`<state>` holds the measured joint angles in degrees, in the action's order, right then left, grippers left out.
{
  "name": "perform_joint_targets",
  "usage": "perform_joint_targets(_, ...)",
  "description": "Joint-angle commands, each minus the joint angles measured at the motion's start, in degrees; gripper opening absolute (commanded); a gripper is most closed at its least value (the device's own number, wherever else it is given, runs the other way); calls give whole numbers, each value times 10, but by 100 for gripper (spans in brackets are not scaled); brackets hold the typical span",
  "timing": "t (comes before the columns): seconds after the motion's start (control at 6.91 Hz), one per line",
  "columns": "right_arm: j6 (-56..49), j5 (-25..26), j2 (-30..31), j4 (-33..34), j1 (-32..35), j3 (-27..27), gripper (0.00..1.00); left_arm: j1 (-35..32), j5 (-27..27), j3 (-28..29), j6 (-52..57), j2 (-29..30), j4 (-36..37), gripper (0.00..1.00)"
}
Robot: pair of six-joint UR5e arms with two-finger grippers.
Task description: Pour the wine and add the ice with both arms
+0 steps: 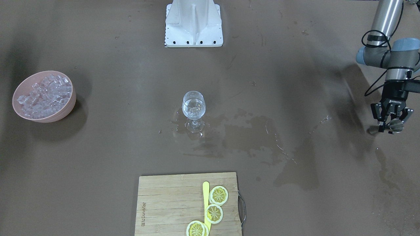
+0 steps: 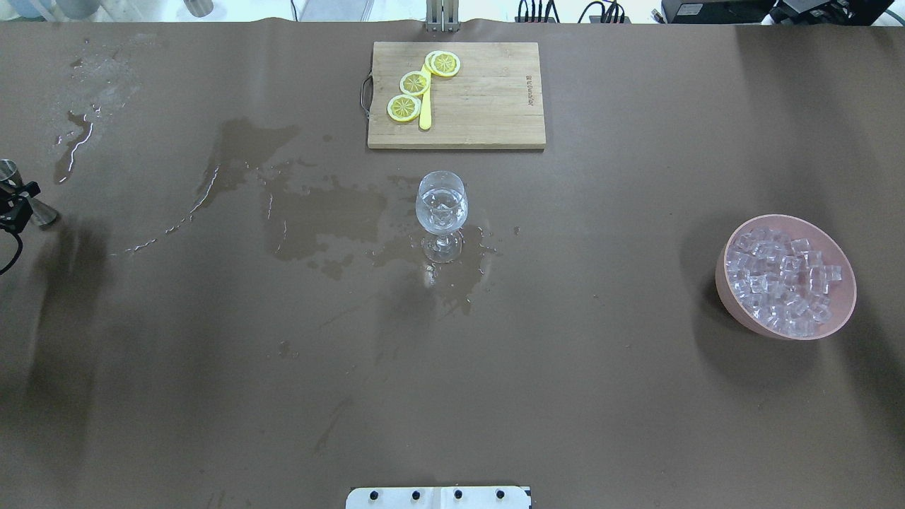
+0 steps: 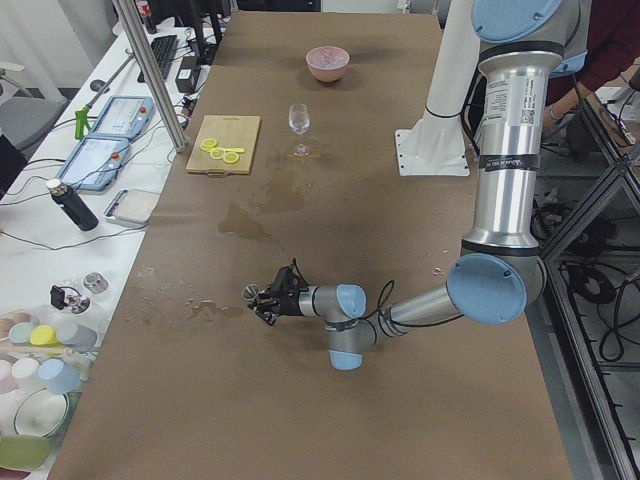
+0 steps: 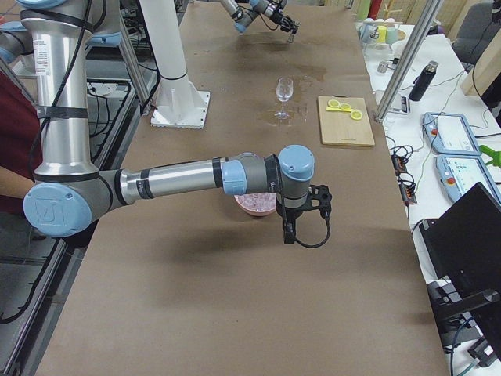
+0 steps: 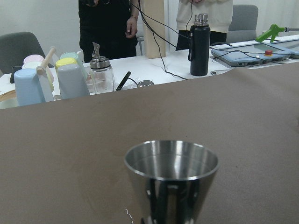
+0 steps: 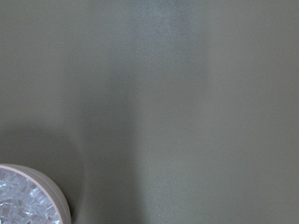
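Observation:
A stemmed wine glass [image 1: 193, 106] [image 2: 441, 205] stands mid-table holding a little clear wine. The ice [image 1: 46, 95] [image 2: 785, 279] fills a pink bowl [image 2: 735, 297] at the table's right end; its rim [image 6: 56, 198] shows in the right wrist view's lower left corner. My left gripper [image 1: 388, 127] lies low at the table's left end, shut on a steel jigger [image 1: 396, 125] [image 5: 171, 172] that stands upright and looks empty. My right gripper [image 4: 319, 202] hangs beside the bowl [image 4: 254, 205]. It shows only in the exterior right view, so I cannot tell its state.
A wooden cutting board [image 2: 488, 106] with three lemon slices [image 2: 414, 83] and a yellow stick lies at the far edge. Wet patches [image 2: 318, 212] spread left of the glass. The white base plate [image 1: 193, 29] sits at the near edge. People and cups [image 5: 70, 79] lie beyond the table.

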<state>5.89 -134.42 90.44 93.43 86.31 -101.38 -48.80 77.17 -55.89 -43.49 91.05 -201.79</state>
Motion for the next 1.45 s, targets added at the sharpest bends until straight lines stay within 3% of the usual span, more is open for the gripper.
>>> perform_joint_targets(0.0,0,0,0,0,0,1,100,0,0,-2,0,0,-8,53)
perform_joint_targets(0.29,0,0,1,0,0,1,100,0,-1,-3,0,0,-8,57)
perform_joint_targets(0.43,0,0,1,0,0,1,100,0,-3,-5,0,0,-8,68)
perform_joint_targets(0.72,0,0,2,0,0,1,100,-1,4,-11,0,-2,-8,98)
perform_joint_targets(1.3,0,1,2,0,0,1,100,-2,53,-69,-1,-89,-6,98)
